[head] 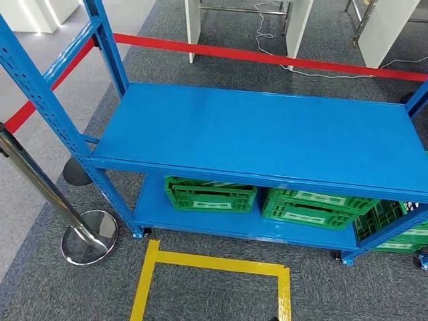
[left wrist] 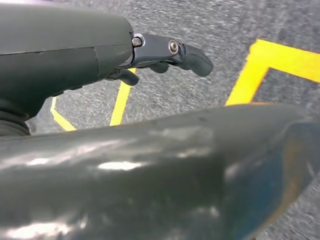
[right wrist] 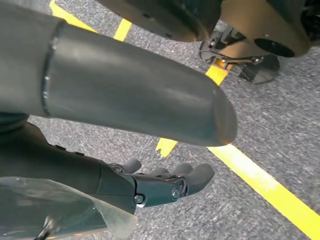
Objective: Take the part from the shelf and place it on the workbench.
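Observation:
A blue metal shelf (head: pixel 262 134) stands right in front of me in the head view, its top board wide and flat. On its lower board sit green plastic crates: at the left (head: pixel 209 194) and, in a stack of two, toward the right; their contents are hidden under the top board. My left hand (left wrist: pixel 166 55) hangs over the grey carpet, fingers loosely extended and holding nothing. Beside my body my right hand (right wrist: pixel 166 182) also hangs above the carpet, with nothing in its fingers.
Yellow floor tape (head: pixel 217 262) marks a box on the carpet just before the shelf. A chrome stanchion (head: pixel 88 237) with a red belt (head: pixel 262 57) stands at the left, the belt running behind the shelf. White furniture legs (head: pixel 192 27) stand beyond it.

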Action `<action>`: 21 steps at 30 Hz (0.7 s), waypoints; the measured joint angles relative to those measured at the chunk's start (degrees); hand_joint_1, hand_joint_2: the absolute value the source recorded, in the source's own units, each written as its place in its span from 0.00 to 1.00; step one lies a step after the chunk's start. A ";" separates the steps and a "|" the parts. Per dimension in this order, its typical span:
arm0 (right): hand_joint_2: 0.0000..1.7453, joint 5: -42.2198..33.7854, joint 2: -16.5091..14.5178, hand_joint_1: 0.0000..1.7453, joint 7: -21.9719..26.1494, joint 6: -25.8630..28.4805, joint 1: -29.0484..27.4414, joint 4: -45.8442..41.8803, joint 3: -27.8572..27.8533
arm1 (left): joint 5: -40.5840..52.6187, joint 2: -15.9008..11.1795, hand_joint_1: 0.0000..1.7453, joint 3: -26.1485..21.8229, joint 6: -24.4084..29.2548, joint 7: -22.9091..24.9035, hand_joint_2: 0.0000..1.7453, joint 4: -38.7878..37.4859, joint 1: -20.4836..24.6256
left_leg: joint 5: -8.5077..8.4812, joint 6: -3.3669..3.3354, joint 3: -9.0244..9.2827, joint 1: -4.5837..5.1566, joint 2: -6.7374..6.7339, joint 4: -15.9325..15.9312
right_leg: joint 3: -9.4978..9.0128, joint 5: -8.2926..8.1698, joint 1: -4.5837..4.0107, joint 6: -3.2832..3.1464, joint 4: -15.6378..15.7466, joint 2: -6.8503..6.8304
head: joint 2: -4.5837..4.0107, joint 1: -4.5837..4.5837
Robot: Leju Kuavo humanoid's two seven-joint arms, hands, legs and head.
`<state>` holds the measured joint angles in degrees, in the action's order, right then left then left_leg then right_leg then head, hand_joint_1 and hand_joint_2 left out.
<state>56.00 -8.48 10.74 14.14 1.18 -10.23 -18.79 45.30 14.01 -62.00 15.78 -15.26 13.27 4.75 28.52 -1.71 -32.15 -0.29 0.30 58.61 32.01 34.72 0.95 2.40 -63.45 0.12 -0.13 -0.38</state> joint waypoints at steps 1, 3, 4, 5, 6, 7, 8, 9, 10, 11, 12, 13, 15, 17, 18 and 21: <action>0.00 -0.01 0.00 0.00 -0.04 -0.13 0.03 0.00 0.03 | 0.01 0.02 0.00 0.02 0.00 0.00 0.00 -0.03 0.10 | 0.18 -0.24 0.19 0.02 -0.04 -0.04 | 2.27 1.30 -0.04 0.13 -3.87 -0.01 | 0.00 -0.05; 0.00 0.00 0.00 0.00 -0.14 -0.31 -0.10 0.00 0.14 | 0.02 0.04 0.00 0.03 0.00 0.00 0.00 -0.08 0.17 | 0.64 -0.52 0.66 0.05 -0.08 -0.04 | 6.78 2.47 -0.03 0.32 -10.47 -0.02 | 0.00 -0.12; 0.00 0.01 0.00 0.00 -0.19 -0.38 -0.20 0.00 0.22 | 0.03 0.04 0.00 0.04 0.01 0.00 0.00 -0.09 0.12 | 0.94 -0.53 1.05 0.05 -0.04 -0.04 | 7.88 1.48 -0.01 0.36 -11.21 -0.02 | 0.00 -0.13; 0.00 0.01 0.00 0.00 -0.21 -0.45 -0.27 0.00 0.30 | 0.04 0.05 0.00 0.04 0.01 0.00 0.00 -0.10 0.06 | 1.29 -0.48 1.57 0.03 0.00 -0.04 | 7.84 -0.54 0.02 0.36 -9.72 -0.04 | 0.00 -0.14; 0.00 0.02 0.00 0.00 -0.21 -0.50 -0.28 0.00 0.35 | 0.05 0.07 0.00 0.04 0.02 0.00 0.00 -0.11 0.02 | 1.71 -0.35 2.19 0.00 0.04 -0.04 | 6.79 -3.30 0.07 0.33 -6.33 -0.09 | 0.00 -0.14; 0.00 0.02 0.00 0.00 -0.22 -0.55 -0.25 0.01 0.39 | 0.07 0.07 0.00 0.05 0.02 0.00 0.00 -0.13 0.01 | 2.15 -0.11 2.67 0.06 0.08 -0.05 | 5.39 -5.35 0.05 0.26 -2.75 -0.12 | 0.00 -0.16; 0.00 0.02 0.00 0.00 -0.22 -0.59 -0.21 0.01 0.42 | 0.08 0.08 0.00 0.05 0.02 0.00 0.00 -0.13 0.07 | 2.60 0.20 2.99 0.15 0.12 0.03 | 3.85 -6.54 0.02 0.06 0.50 -0.14 | 0.00 -0.20; 0.00 0.02 0.00 0.00 -0.24 -0.62 -0.13 0.01 0.44 | 0.09 0.08 0.00 0.06 0.02 0.00 0.00 -0.14 0.14 | 2.90 0.54 3.15 0.25 0.13 0.04 | 2.80 -6.93 -0.04 -0.22 2.51 -0.14 | 0.00 -0.18; 0.00 0.02 0.00 0.00 -0.27 -0.65 -0.11 0.01 0.45 | 0.11 0.07 0.00 0.06 0.02 0.00 0.00 -0.14 0.20 | 3.06 0.83 3.16 0.35 0.14 0.00 | 2.27 -6.49 -0.16 -0.56 3.16 -0.11 | 0.00 -0.08; 0.00 0.03 0.01 0.00 -0.30 -0.67 -0.13 0.01 0.46 | 0.13 0.07 0.00 0.07 0.02 0.00 0.00 -0.14 0.27 | 3.17 1.07 3.30 0.36 0.14 -0.05 | 1.96 -6.27 -0.20 -0.95 3.51 -0.08 | 0.00 0.00; 0.00 0.03 0.02 0.00 -0.33 -0.69 -0.17 0.01 0.46 | 0.16 0.07 0.00 0.08 0.02 0.00 0.00 -0.15 0.29 | 3.32 1.29 3.50 0.34 0.11 -0.17 | 1.85 -6.19 -0.14 -1.30 3.52 -0.08 | 0.00 0.13; 0.00 0.04 0.03 0.00 -0.36 -0.70 -0.24 0.01 0.45 | 0.20 0.06 0.00 0.11 0.02 -0.01 0.00 -0.15 0.31 | 3.68 1.53 3.59 0.30 0.09 0.16 | 1.59 -6.04 -0.06 -1.65 3.65 -0.10 | 0.00 0.26; 0.00 0.04 0.06 0.00 -0.36 -0.75 -0.16 0.00 0.45 | 0.26 0.04 0.00 0.26 0.02 -0.02 0.00 -0.16 0.36 | 5.69 2.10 1.88 0.21 0.05 4.17 | 0.92 -5.71 0.14 -2.31 3.95 -0.19 | 0.00 0.51; 0.00 0.04 0.06 0.00 -0.36 -0.83 -0.06 0.00 0.46 | 0.28 0.04 0.00 0.42 0.02 -0.02 0.00 -0.18 0.36 | 8.53 2.50 -2.60 0.16 0.03 12.18 | 0.39 -5.23 0.13 -2.70 3.99 -0.27 | 0.00 0.69; 0.00 0.04 0.06 0.00 -0.37 -0.85 -0.10 0.00 0.46 | 0.28 0.04 0.00 0.45 0.02 -0.02 0.00 -0.19 0.30 | 9.17 2.57 -4.72 0.14 0.02 15.40 | 0.11 -4.96 0.13 -2.77 3.99 -0.25 | 0.00 0.71; 0.00 0.05 0.07 0.00 -0.40 -0.86 -0.23 0.00 0.45 | 0.34 -0.01 0.00 0.51 -0.06 -0.02 0.00 -0.20 0.06 | 4.10 2.13 -5.53 0.19 0.03 12.91 | -1.21 -4.05 0.07 -2.73 3.99 -0.03 | 0.00 0.71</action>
<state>56.05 -8.41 10.34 13.28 0.94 -10.23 -18.34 45.64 14.00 -61.49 15.72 -15.28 13.07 4.80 32.62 0.41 -37.68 -0.10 0.33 71.52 30.79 30.67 1.02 -0.33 -59.46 0.09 -0.13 0.33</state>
